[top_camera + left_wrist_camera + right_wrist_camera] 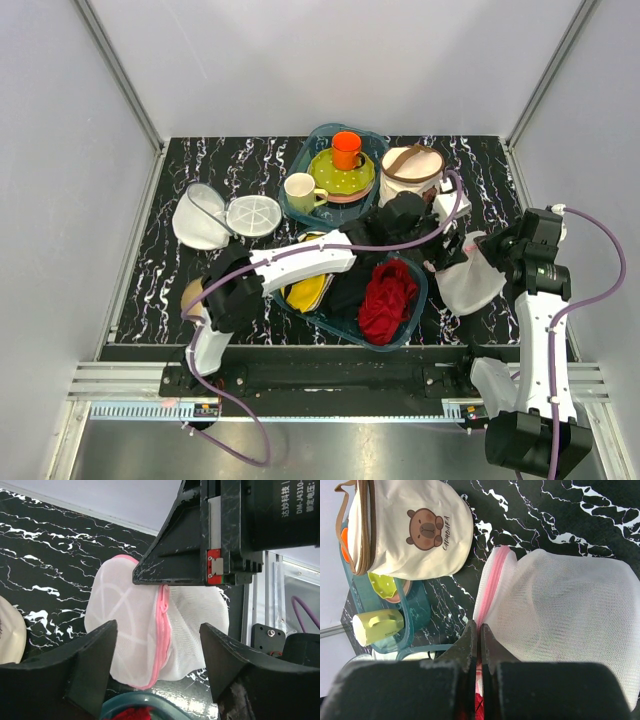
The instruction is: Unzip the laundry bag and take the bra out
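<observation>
The left hand [157, 629] hangs released with its fingers spread wide. The laundry bag [125, 630] hangs straight ahead of it from the right hand, just past the teal tub [130, 698], with its pink zip trim [163, 630] running lengthwise down the gap between the fingers. Further right, the right hand [479, 628] is clenched on that trim at the bag's rim and so is the nearer one; the bra cannot be made out through the mesh.
</observation>
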You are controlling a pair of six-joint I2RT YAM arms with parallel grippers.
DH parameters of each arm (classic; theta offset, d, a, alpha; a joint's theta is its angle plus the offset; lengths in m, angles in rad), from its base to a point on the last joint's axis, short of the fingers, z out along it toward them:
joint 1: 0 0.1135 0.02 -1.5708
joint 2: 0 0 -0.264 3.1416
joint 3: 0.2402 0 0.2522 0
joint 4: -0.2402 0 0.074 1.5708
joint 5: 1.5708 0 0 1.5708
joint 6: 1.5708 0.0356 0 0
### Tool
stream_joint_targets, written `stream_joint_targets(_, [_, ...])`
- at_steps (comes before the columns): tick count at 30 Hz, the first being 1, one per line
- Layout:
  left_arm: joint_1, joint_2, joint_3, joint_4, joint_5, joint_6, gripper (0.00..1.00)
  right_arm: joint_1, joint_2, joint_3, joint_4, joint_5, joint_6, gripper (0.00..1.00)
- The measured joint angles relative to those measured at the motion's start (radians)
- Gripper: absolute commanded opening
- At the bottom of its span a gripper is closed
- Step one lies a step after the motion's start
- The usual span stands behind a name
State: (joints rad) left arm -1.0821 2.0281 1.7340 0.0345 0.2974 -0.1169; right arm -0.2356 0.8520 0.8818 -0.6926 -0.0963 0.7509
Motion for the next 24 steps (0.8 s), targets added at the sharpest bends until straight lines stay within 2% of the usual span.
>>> stream_joint_targets(2, [-0.006,0.019,0.024,-0.002,-0.014,0.000,0.62,0.000,0.000,0.000,0.000,0.000,0.001,0.00])
stream_joint_targets(8, [-0.013,0.093,0.059,-0.014,-0.015,-0.005,0.60,0.000,0.000,0.000,0.000,-0.002,0.003,0.00])
stream_joint_targets(10, [-0.013,0.109,0.059,-0.025,-0.014,-0.007,0.33,0.000,0.000,0.000,0.000,-0.002,0.003,0.00])
stream_joint_targets(11, [-0.013,0.116,0.059,-0.027,-0.015,-0.012,0.14,0.000,0.000,0.000,-0.001,-0.002,0.003,0.00])
stream_joint_targets(12, [-0.012,0.121,0.059,-0.027,-0.016,-0.015,0.00,0.000,0.001,0.000,-0.003,-0.002,0.003,0.00])
stream_joint_targets(13, [-0.011,0.123,0.059,-0.027,-0.020,-0.020,0.00,0.000,0.002,0.000,-0.005,-0.001,0.003,0.00])
stream_joint_targets(14, [-0.011,0.124,0.060,-0.027,-0.025,-0.025,0.00,0.000,0.005,0.000,-0.005,-0.002,0.003,0.07])
stream_joint_targets(17, [-0.009,0.124,0.060,-0.027,-0.026,-0.026,0.00,0.000,0.013,0.006,-0.009,-0.003,-0.005,0.38])
stream_joint_targets(24, [0.011,0.124,0.056,-0.002,-0.010,-0.025,0.00,0.000,0.014,0.078,-0.040,-0.011,-0.060,0.39])
